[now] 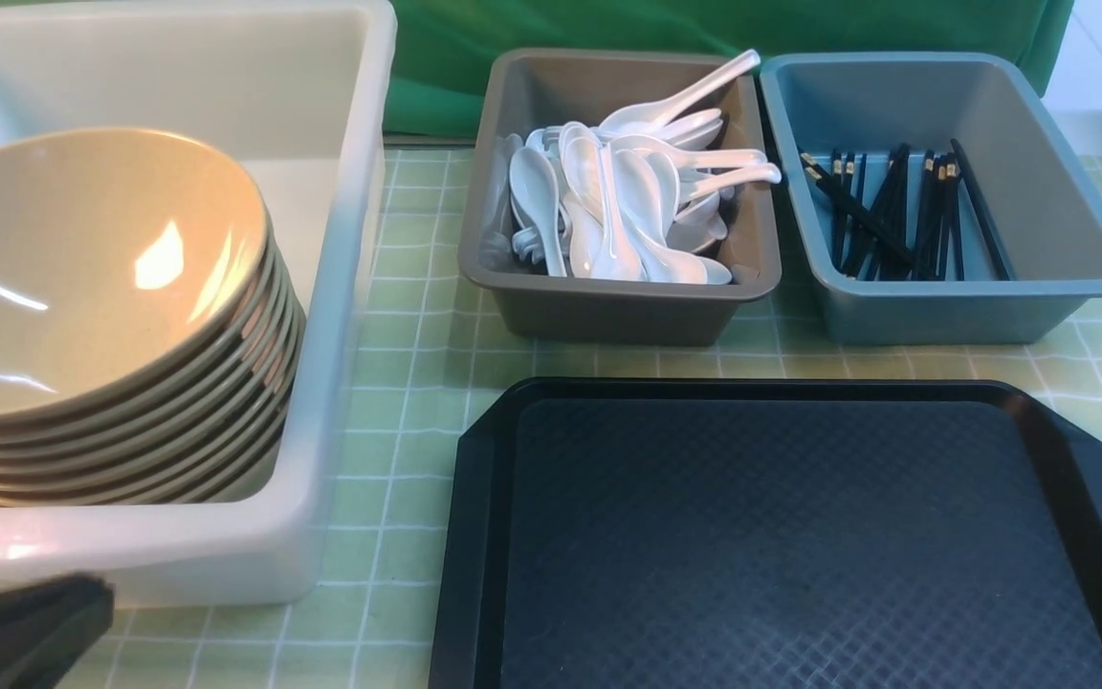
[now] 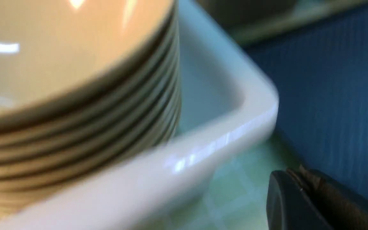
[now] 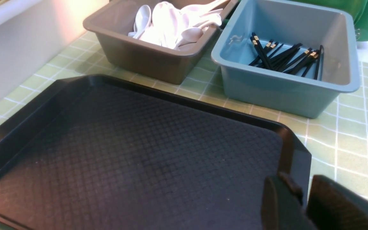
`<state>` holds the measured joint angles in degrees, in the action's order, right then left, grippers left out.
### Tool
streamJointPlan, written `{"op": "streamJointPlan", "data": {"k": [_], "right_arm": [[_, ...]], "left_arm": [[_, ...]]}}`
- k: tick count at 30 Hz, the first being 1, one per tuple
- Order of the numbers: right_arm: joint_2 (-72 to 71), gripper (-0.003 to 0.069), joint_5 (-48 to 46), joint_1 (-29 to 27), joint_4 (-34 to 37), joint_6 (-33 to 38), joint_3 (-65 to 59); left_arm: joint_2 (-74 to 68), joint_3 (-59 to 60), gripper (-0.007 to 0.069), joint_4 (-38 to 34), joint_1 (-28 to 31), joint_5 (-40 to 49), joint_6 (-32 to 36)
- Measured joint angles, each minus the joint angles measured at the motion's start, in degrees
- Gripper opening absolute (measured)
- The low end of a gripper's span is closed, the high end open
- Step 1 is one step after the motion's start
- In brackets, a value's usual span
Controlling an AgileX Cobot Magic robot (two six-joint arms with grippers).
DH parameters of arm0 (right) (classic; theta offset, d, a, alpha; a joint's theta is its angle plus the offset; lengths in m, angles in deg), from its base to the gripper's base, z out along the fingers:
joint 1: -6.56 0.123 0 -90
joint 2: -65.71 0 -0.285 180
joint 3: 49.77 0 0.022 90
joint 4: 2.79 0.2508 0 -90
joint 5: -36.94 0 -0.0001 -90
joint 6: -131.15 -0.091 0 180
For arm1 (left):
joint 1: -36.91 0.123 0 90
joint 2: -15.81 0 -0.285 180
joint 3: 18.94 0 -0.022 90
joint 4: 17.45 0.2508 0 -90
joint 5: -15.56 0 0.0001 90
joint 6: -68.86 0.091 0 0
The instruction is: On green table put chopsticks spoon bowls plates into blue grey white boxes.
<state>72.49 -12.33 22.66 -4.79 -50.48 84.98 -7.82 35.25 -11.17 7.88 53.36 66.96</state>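
Note:
On the green table (image 1: 417, 335), the white box (image 1: 360, 239) at the left holds a stack of several tan bowls (image 1: 82, 277). The grey box (image 1: 608, 321) holds a heap of white spoons (image 1: 608, 201). Black chopsticks (image 1: 895, 220) lie in the blue box (image 1: 943, 321). No plates are in view. My left gripper (image 2: 294, 174) is shut and empty, just outside the white box's near corner (image 2: 235, 137), close to the bowls (image 2: 75, 95). My right gripper (image 3: 305, 183) hovers over the black tray's right edge with a narrow gap between its fingers and nothing in it.
A black textured tray (image 1: 484, 536) with nothing on it fills the near middle of the table. A dark green cloth (image 1: 704, 24) hangs behind the boxes. A dark part of my left arm (image 1: 20, 632) shows at the near left corner.

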Motion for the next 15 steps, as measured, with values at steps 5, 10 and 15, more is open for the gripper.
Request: {"op": "streamJointPlan", "data": {"k": [5, 10, 15], "right_arm": [[0.0, 0.0152, 0.0, 0.0, 0.0, 0.0, 0.0], [0.0, 0.0155, -0.1, 0.0, 0.0, 0.0, 0.0], [0.0, 0.0161, -0.2, 0.0, 0.0, 0.0, 0.0]], "left_arm": [[1.9, 4.9, -0.0001, -1.2, 4.5, -15.1, -2.2], [6.6, 9.3, -0.0001, -3.0, 14.4, -22.5, -2.2], [14.2, 14.6, -0.0001, -4.9, 24.5, -24.5, -2.3]]}}
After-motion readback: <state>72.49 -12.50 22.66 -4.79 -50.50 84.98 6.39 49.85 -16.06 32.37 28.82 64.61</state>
